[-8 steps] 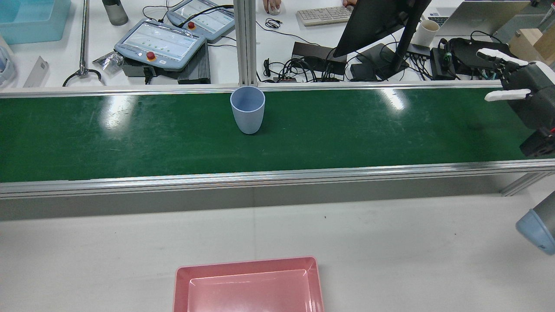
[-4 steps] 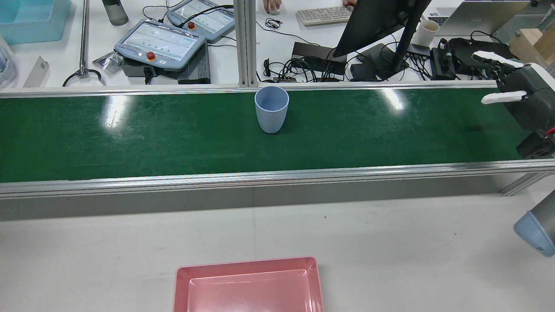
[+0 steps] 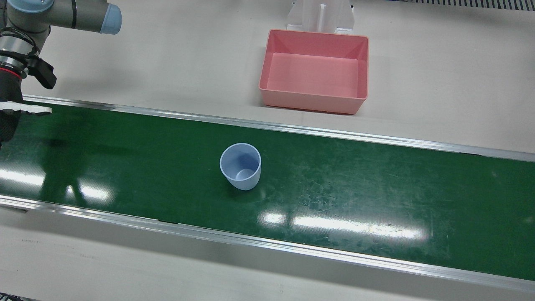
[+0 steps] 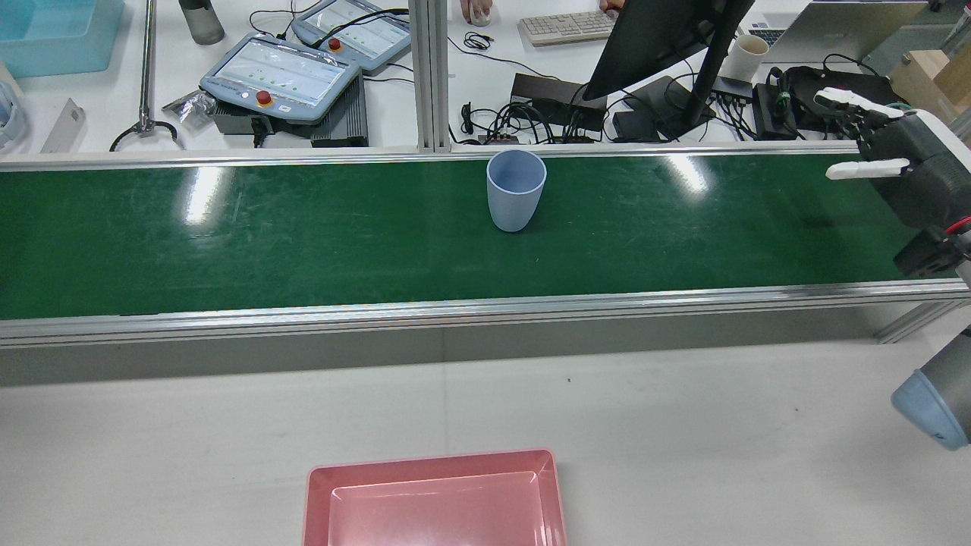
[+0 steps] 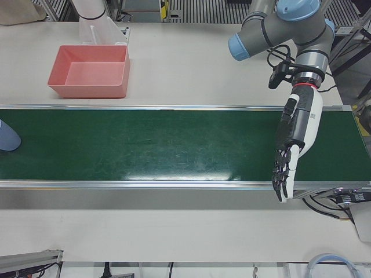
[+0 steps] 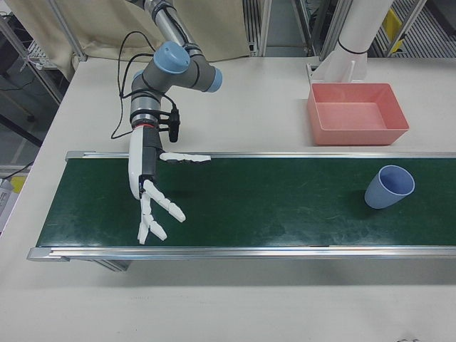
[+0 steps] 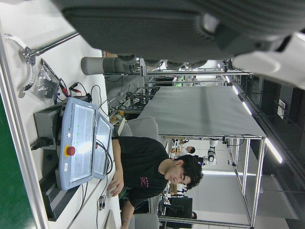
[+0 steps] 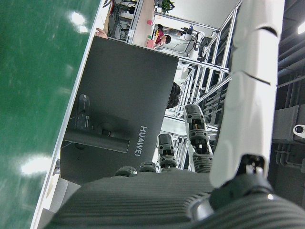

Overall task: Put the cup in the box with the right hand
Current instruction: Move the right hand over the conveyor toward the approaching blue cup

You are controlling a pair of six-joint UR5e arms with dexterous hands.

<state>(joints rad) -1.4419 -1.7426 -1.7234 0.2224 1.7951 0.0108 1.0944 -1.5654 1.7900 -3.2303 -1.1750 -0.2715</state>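
A light blue cup (image 4: 516, 189) stands upright and empty on the green conveyor belt (image 4: 303, 243); it also shows in the front view (image 3: 240, 167) and the right-front view (image 6: 388, 187). The pink box (image 3: 309, 101) sits empty on the white table beside the belt, also in the rear view (image 4: 428, 459). My right hand (image 4: 895, 171) is open with fingers spread, empty, over the belt's right end, far from the cup; the right-front view (image 6: 153, 192) shows it too. My left hand (image 5: 293, 145) is open, fingers straight, over the belt's other end.
Aluminium rails (image 4: 455, 311) edge the belt. Beyond it in the rear view stand a monitor (image 4: 652, 45), teach pendants (image 4: 281, 76) and cables. A white pedestal (image 3: 319, 14) stands behind the box.
The cup has travelled to the right along the belt in the rear view, toward my right hand. The right hand has shifted slightly left, still open.
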